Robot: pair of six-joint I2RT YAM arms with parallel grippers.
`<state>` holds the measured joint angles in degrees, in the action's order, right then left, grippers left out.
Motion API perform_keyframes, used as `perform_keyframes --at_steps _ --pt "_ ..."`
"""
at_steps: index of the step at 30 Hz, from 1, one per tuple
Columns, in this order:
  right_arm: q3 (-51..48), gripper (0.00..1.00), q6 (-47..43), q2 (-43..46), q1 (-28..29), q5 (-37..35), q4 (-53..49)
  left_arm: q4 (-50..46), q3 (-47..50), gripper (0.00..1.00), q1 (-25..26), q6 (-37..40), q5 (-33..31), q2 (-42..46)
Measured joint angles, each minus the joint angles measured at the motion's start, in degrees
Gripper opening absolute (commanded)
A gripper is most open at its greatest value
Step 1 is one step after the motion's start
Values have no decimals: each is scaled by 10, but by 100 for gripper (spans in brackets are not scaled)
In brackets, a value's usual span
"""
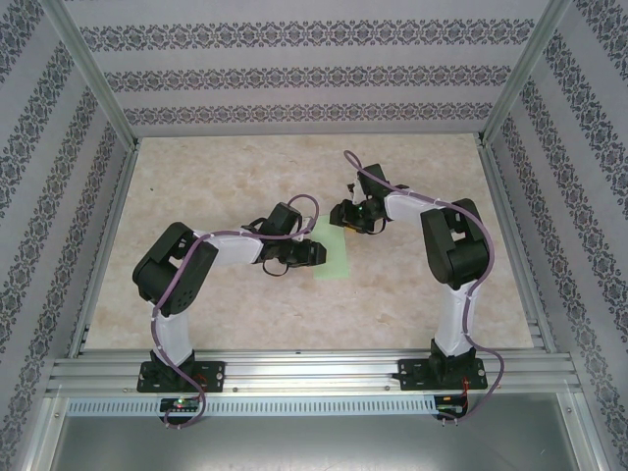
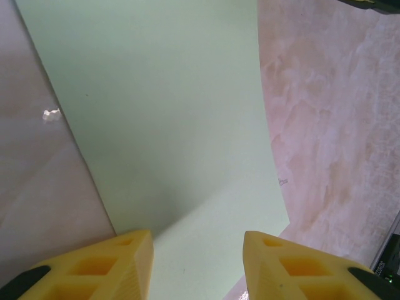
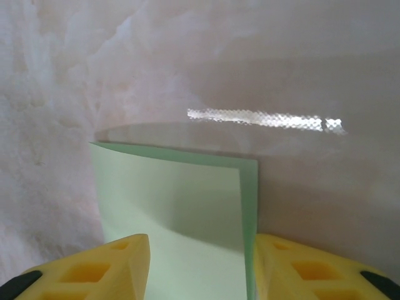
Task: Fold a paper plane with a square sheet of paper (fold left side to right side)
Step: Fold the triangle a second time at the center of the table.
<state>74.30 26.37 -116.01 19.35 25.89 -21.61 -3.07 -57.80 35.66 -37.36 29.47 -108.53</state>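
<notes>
On the marbled pink table [image 1: 245, 177], inside the patterned walls [image 1: 294, 74] and metal frame [image 1: 98, 78], the two arms reached inward from their bases at the near edge. The left arm [image 1: 186, 265] bent in from the left and the right arm [image 1: 451, 245] from the right, and their wrists met near the middle of the table.

The sheet of paper [image 1: 334, 263] lay there between them, pale green and plain. The left gripper [image 1: 312, 253] was at its left edge and the right gripper [image 1: 345, 218] at its far end.

In the left wrist view the sheet ran flat along the table away from the camera. The yellow fingers [image 2: 125, 262] stood spread apart over its near end and pinched nothing.

In the right wrist view the paper showed two layers, the upper one stopping just short of the lower along the right side, with the far edge curved. That gripper's fingers [image 3: 119, 262] were likewise parted, one on each side of the paper, and the right one sat close against the paper's edge.
</notes>
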Motion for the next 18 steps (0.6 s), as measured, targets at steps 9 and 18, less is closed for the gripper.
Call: perform_keyframes --at_steps 9,18 --pt "0 39 -2 0 0 19 19 0 0 44 0 0 0 0" --pt "-42 41 -6 9 -4 51 42 0 0 44 0 0 0 0"
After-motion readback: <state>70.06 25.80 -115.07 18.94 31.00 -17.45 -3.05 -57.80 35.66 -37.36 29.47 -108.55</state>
